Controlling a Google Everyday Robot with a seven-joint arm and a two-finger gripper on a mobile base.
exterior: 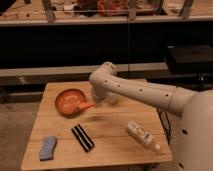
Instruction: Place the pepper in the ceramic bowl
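One gripper (96, 101) hangs at the end of the white arm (145, 90), low over the wooden table (107, 132) and just off the bowl's 3 o'clock edge. Judging by the way the pepper (82, 107) juts out from it toward 9 o'clock, clear of the tabletop, it looks clenched on the pepper's thinner end, though the contact itself is tucked under the wrist.

The pepper's thicker end reaches over the rim of the ceramic bowl (67, 97), so it is above the bowl's right side, not yet lying inside. My reading is that it is light and fairly stiff, with a smooth, waxy skin that could slip or swivel in a two-finger pinch; a hold near the thin end, as seems to be the case, leaves the thick end free to pivot. The bowl is hard and probably brittle, so a low release would suit it.

At 6 o'clock from the gripper lies a black-and-white striped bar (82, 138). At 7 o'clock, near the table's corner, sits a blue sponge (48, 148). At 4 o'clock a white bottle (141, 134) lies on its side.
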